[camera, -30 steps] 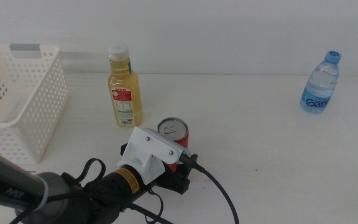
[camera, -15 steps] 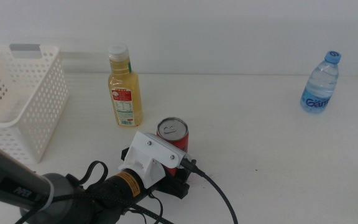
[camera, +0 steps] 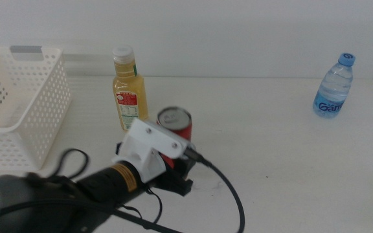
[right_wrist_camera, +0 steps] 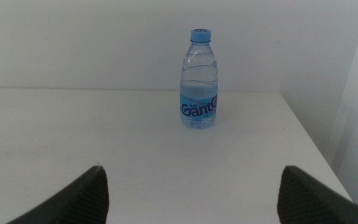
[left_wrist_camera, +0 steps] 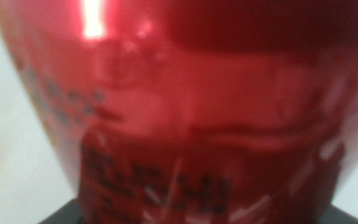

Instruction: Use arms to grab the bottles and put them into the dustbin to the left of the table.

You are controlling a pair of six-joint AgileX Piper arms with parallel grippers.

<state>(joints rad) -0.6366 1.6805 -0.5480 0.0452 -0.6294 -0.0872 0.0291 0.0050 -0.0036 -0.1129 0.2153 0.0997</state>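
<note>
My left gripper (camera: 177, 167) is shut on the slim red can (camera: 175, 123), which hangs just above the table (camera: 277, 155) near its middle. The can (left_wrist_camera: 191, 106) fills the left wrist view, blurred, with the dark jaws only at the corners. Just left of the can stands the yellow juice bottle (camera: 129, 90). The white dustbin (camera: 44, 103) sits at the table's left end. A small clear water bottle (camera: 334, 87) stands upright at the far right. In the right wrist view my right gripper (right_wrist_camera: 194, 199) is open, well short of the water bottle (right_wrist_camera: 199, 81).
A black cable (camera: 228, 194) trails from the left wrist across the table's front. The table's back edge (right_wrist_camera: 309, 143) runs close behind the water bottle. A white wall backs the table.
The left gripper has lifted the red can off the table and carried it up and left, closer to the juice bottle. The water bottle and juice bottle have not moved.
</note>
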